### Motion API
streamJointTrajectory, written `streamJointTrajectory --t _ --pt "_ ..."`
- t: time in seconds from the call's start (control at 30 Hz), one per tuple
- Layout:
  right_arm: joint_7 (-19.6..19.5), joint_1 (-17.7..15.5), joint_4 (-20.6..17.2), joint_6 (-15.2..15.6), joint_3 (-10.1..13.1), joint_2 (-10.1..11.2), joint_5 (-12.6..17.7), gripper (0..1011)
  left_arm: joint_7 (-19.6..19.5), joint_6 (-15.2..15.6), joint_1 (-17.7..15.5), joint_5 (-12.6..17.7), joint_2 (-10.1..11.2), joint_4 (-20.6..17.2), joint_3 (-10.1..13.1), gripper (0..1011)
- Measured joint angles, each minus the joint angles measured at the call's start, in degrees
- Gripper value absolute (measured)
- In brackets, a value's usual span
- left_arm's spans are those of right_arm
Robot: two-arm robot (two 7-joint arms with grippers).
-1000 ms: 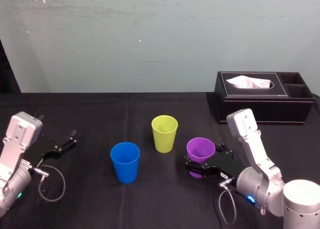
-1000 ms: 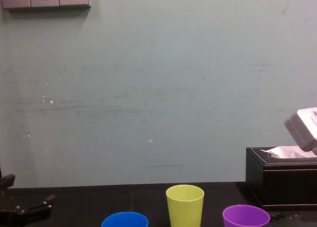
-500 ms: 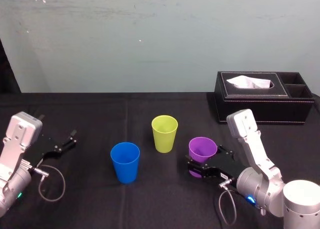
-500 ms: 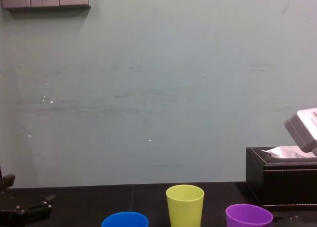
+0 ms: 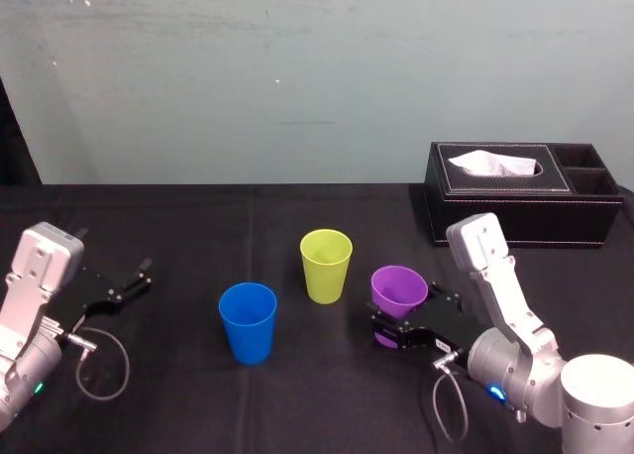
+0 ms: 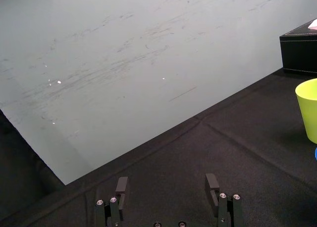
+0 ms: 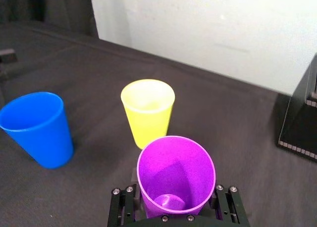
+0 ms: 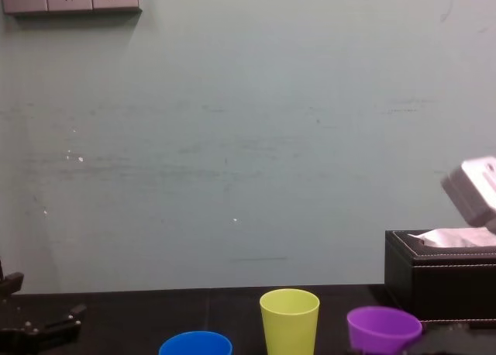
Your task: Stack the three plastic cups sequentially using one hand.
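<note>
Three plastic cups stand in the middle of the black table. The blue cup [image 5: 248, 320] is nearest the left, and the yellow cup [image 5: 326, 264] sits upright behind it. To the right, the purple cup [image 5: 399, 287] leans a little away from the yellow one. My right gripper [image 5: 404, 321] is shut on its lower part, a finger pressing each side. The right wrist view looks down into the purple cup [image 7: 176, 172], with the yellow cup [image 7: 147, 110] and the blue cup [image 7: 35, 128] beyond. At the table's left edge my left gripper [image 5: 134, 281] rests open, holding nothing.
A black tissue box [image 5: 525, 191] stands at the back right, behind my right arm. A pale wall runs along the table's far edge. A grey cable loops on the cloth beside my left arm [image 5: 99, 360].
My right gripper's fingers have closed in on the purple cup. The cup has shifted slightly and tipped away from the yellow cup. The left arm has not moved.
</note>
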Motion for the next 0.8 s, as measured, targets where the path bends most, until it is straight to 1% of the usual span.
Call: streamJointTrajectory --t 0.2,0.3,0.47,0.6,0.63,0.8 --pt "0.8 0.3 -2.5 -0.7 0.2 0.0 -1.6 743 0.0 0.0 0.0 0.0 0.0 0.0 0.0 1000" --pt "1.1 0.6 -3.1 -0.7 0.4 -0.1 -1.9 743 0.0 0.0 0.0 0.0 0.0 0.0 0.0 1000" --pt "2.1 2.2 -3.7 -0.8 0.7 -0.9 -2.6 743 0.0 0.0 0.0 0.0 0.0 0.0 0.0 1000" --pt "3.2 4.7 -2.6 -0.5 0.8 -2.2 -2.4 743 0.0 0.0 0.0 0.0 0.0 0.0 0.0 1000" --pt "3.2 4.7 -2.6 -0.5 0.8 -2.2 -2.4 743 0.0 0.0 0.0 0.0 0.0 0.0 0.0 1000" --pt "4.2 8.2 0.1 -0.3 0.3 -4.0 -2.1 743 0.0 0.0 0.0 0.0 0.0 0.0 0.0 1000"
